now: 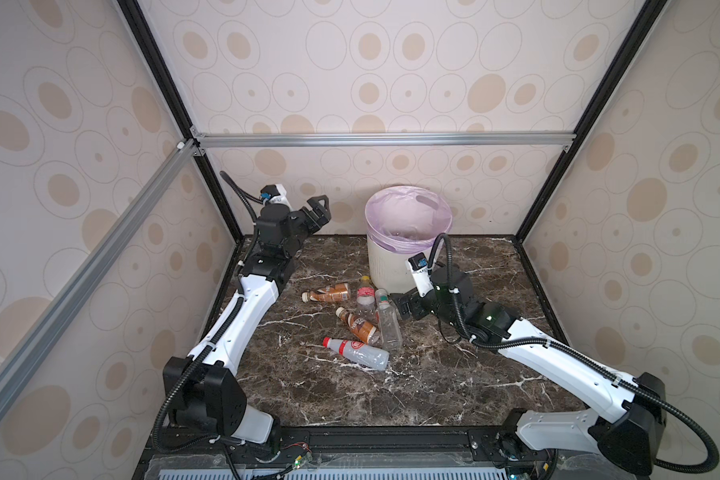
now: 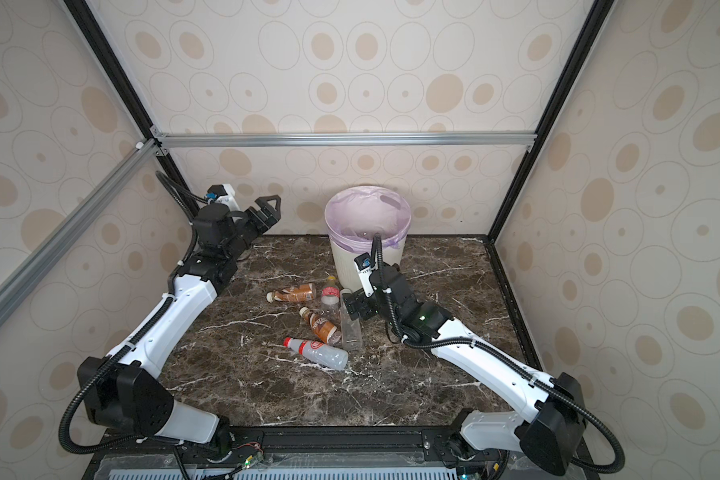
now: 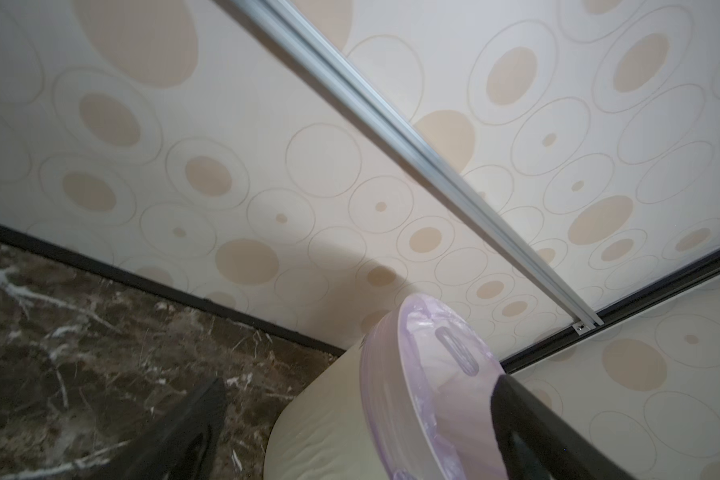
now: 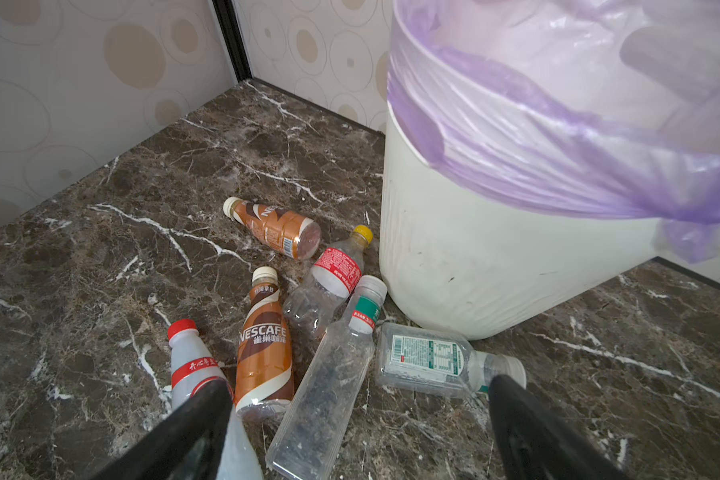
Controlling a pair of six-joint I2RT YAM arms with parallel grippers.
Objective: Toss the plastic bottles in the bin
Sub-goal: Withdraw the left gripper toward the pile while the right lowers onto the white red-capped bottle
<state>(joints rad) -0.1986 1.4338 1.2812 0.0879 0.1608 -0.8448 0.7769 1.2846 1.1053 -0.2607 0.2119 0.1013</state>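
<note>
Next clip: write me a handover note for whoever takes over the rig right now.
Left gripper: open, empty, raised beside the bin.
Right gripper: open, empty, raised near the clear square bottle and the barcoded bottle.
Bottles: six lie on the table in front of the bin, counted in the right wrist view.
Done: cannot tell; the bin's inside is unclear.
Left: all six.

Off-white bin (image 1: 391,266), lilac liner (image 1: 408,216); brown marble table (image 1: 433,386).
</note>
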